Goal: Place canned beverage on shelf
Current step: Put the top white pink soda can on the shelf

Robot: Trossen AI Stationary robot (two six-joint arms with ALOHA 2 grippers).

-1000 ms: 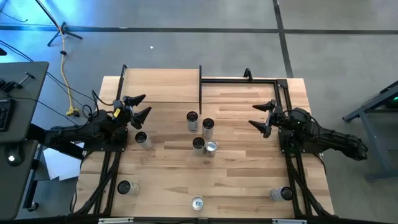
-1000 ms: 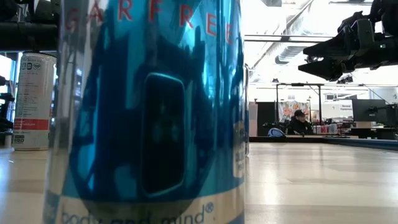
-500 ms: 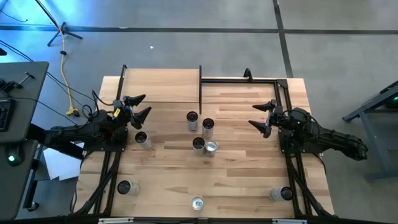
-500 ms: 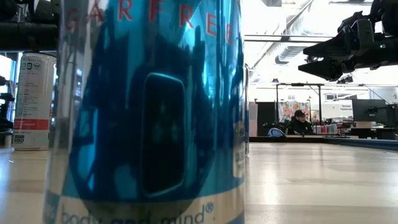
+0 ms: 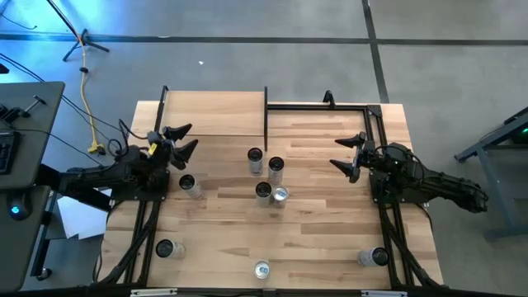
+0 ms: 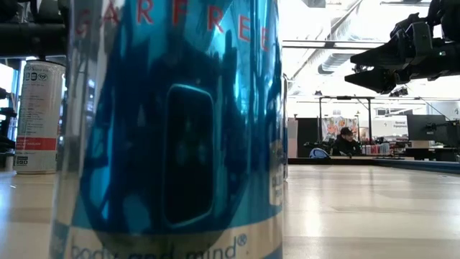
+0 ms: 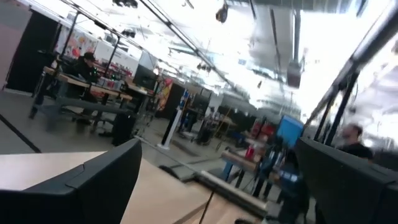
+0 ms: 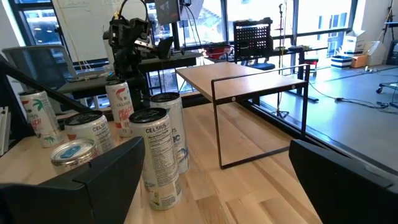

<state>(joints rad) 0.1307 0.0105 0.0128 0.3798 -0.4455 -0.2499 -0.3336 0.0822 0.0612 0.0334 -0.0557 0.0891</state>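
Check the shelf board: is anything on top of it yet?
Nothing: the shelf top is bare in the high view and right wrist view. Cans stand on the table. Space beneath the board is hidden from above.

Blue can (image 6: 172, 129) fills low view, top cropped.

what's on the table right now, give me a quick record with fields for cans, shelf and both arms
cans: eight on the tabletop; four clustered mid-table, e.g. one; one near the left arm; three along the near edge, e.g. one
shelf: pale board on black posts, far left part of the table, no can on it
black frame: bare, far right
left gripper: fingers open, empty, raised beside the shelf
right gripper: fingers open, empty, raised at the right side
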